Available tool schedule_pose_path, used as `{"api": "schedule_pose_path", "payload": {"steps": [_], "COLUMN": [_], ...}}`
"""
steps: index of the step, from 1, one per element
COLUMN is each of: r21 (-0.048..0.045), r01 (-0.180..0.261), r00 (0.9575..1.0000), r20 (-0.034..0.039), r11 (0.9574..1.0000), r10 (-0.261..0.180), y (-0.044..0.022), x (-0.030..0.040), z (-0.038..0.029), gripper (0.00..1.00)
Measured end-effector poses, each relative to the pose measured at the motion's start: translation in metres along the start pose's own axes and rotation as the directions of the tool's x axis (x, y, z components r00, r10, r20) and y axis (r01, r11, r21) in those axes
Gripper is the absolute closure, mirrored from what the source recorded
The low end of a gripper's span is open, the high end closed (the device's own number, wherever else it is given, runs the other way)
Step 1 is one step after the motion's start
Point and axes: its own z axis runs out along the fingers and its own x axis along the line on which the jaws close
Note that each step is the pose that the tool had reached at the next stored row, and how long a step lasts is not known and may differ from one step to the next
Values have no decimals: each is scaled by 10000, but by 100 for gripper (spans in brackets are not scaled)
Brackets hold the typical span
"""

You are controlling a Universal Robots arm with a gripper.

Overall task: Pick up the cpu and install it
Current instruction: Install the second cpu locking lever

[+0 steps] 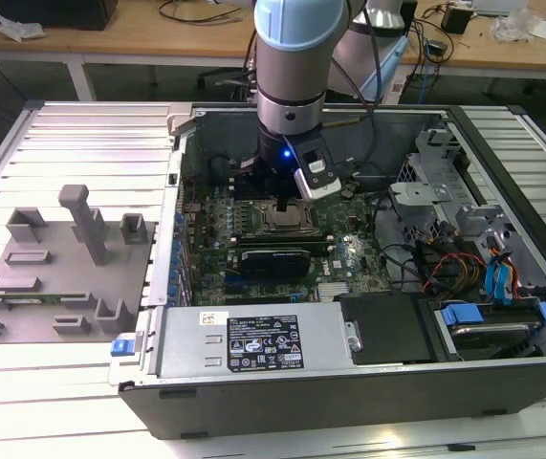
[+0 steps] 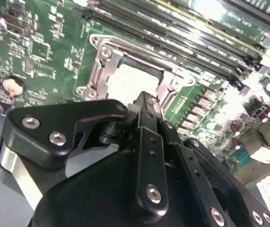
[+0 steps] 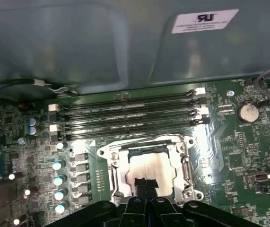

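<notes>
The cpu (image 3: 150, 166) lies flat in the motherboard socket (image 3: 150, 165), its silvery top facing up and framed by the metal socket bracket (image 3: 187, 165). The gripper (image 3: 145, 183) stands directly above it, fingertips pressed together with nothing between them, at the chip's edge. Memory slots (image 3: 125, 113) run alongside the socket, inside the open computer case (image 1: 502, 382).
</notes>
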Motion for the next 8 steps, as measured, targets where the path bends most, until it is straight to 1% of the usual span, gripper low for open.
{"api": "schedule_pose_path", "payload": {"steps": [1,2,8], "r21": [18,22,23], "r01": [-17,-24,-25], "r00": [10000,10000,10000], "r20": [3,3,3], "r11": [10000,10000,10000], "r10": [17,24,25], "y": [5,6,8], "x": [-40,-58,-64], "z": [1,2,2], "gripper": [89,89,89]}}
